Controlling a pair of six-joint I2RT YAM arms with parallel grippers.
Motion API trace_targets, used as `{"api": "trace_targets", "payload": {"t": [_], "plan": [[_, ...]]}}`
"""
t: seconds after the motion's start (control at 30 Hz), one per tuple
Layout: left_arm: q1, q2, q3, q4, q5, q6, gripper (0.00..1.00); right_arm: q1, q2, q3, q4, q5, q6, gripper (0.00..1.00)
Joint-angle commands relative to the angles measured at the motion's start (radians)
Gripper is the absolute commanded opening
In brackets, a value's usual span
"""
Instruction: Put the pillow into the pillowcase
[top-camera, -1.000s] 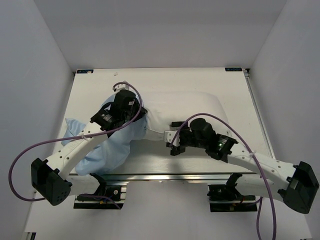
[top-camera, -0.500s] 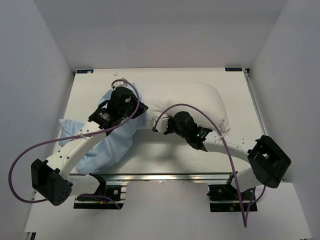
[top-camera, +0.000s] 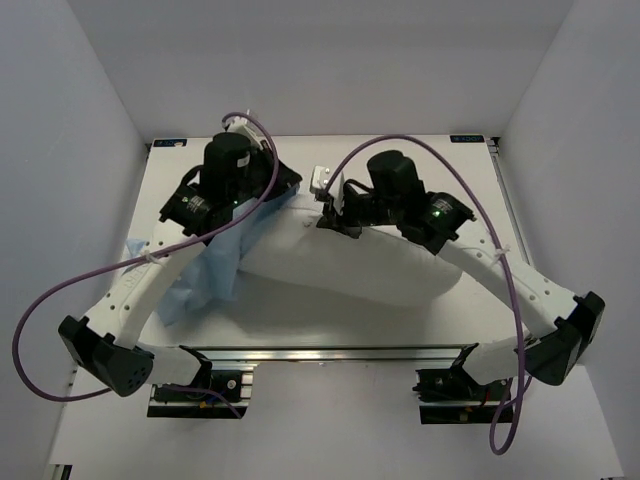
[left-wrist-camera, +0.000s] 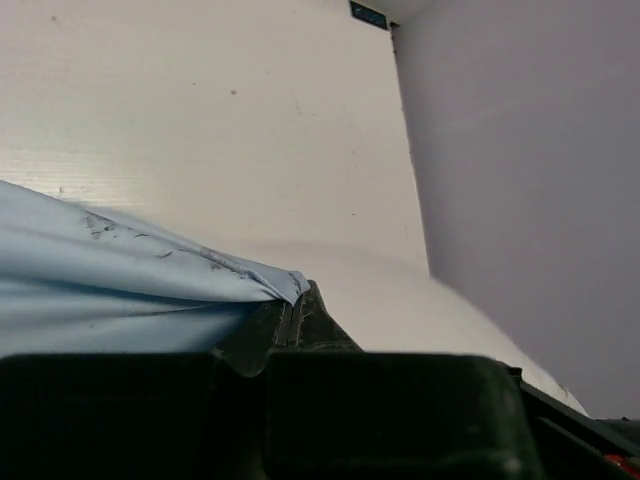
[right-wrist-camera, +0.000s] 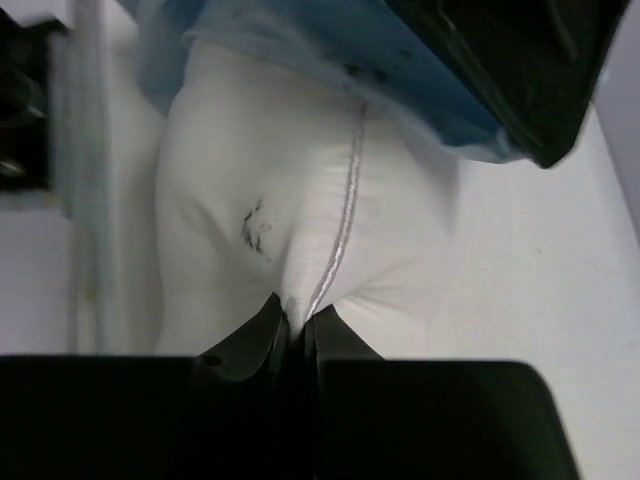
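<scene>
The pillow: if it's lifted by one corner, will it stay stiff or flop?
Probably flops: the pillow puckers where the right fingers pinch it. Likely light for its size, being plump and soft-looking. Unlikely to roll.

Pillow matt off-white cloth, seam stitched; pillowcase thin creased light-blue cloth; table matt white.

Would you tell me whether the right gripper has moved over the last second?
Yes. The right gripper has travelled upward and a little toward the far edge of the table, pinching the pillow.
</scene>
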Motion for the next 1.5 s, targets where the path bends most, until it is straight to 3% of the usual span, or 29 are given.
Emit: {"api": "trace_targets", "payload": {"t": [0.0, 0.13, 0.23, 0.3, 0.53, 0.63, 0.7, 0.77, 0.83, 0.97, 1.13, 1.23, 1.37, 1.47], "plan": [[-0.005, -0.011, 0.144, 0.006, 0.097, 0.058, 0.01, -0.005, -0.051, 0.169, 0.04, -0.27, 0.228, 0.0], [-0.004, -0.022, 0.158, 0.006, 0.066, 0.046, 0.02, -0.122, 0.009, 0.173, 0.104, -0.22, 0.421, 0.0], [0.011, 0.001, 0.117, 0.02, 0.046, 0.0, 0.03, -0.229, 0.128, 0.171, 0.039, -0.152, 0.478, 0.0], [0.031, 0.049, 0.031, 0.069, 0.083, -0.038, 0.03, -0.298, 0.278, 0.177, -0.033, -0.109, 0.462, 0.0], [0.036, 0.279, -0.015, 0.169, 0.179, -0.083, 0.02, -0.398, 0.483, 0.164, -0.109, -0.043, 0.353, 0.0], [0.038, 0.371, 0.025, 0.157, 0.161, -0.062, 0.04, -0.42, 0.509, 0.168, -0.109, -0.028, 0.337, 0.11], [0.041, 0.426, 0.093, 0.118, 0.132, -0.043, 0.1, -0.435, 0.506, 0.17, -0.094, -0.022, 0.336, 0.24], [0.051, 0.452, 0.149, 0.076, 0.109, -0.012, 0.24, -0.441, 0.491, 0.182, -0.08, -0.007, 0.323, 0.38], [0.065, 0.471, 0.227, 0.054, 0.101, 0.02, 0.43, -0.455, 0.469, 0.211, -0.075, 0.0, 0.314, 0.44], [0.071, 0.462, 0.353, -0.018, 0.078, 0.1, 0.61, -0.478, 0.423, 0.251, -0.058, 0.029, 0.279, 0.58], [0.071, 0.396, 0.413, -0.067, 0.205, 0.222, 0.68, -0.489, 0.354, 0.265, -0.043, 0.043, 0.202, 0.68], [0.071, 0.332, 0.34, -0.107, 0.216, 0.283, 0.69, -0.489, 0.313, 0.25, -0.035, -0.015, 0.128, 0.7], [0.071, 0.155, 0.035, -0.077, 0.14, 0.316, 0.67, -0.487, 0.278, 0.196, -0.034, -0.201, 0.024, 0.71], [0.071, 0.071, -0.133, -0.054, 0.045, 0.308, 0.66, -0.454, 0.259, 0.161, -0.002, -0.247, 0.006, 0.74]]}}
